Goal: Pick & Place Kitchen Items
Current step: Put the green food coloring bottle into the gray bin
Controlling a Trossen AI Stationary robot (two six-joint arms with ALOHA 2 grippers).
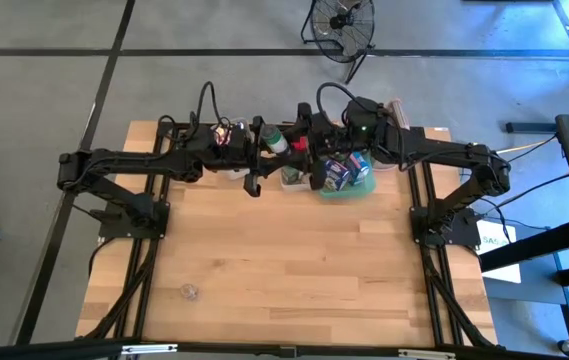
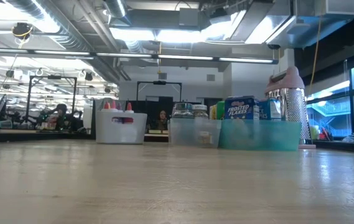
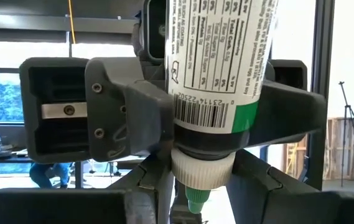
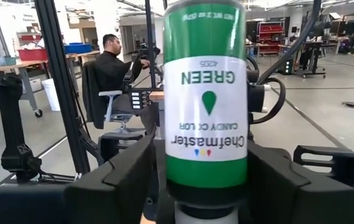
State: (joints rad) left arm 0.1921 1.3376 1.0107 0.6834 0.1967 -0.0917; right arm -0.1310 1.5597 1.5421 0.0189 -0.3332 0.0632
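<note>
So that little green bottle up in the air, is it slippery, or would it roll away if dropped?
Probably a bit slippery: the green bottle has a smooth, glossy wrap-around label. Its round body would likely roll if laid on its side. The white cap narrows to a small nozzle, so stood on that end it would probably topple.

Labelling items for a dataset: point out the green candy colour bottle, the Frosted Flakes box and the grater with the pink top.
green candy colour bottle (image 4: 206, 112): right wrist view, white label.
Frosted Flakes box (image 2: 241, 107): low view, blue front.
grater (image 2: 295, 106): low view, metal face.
</note>
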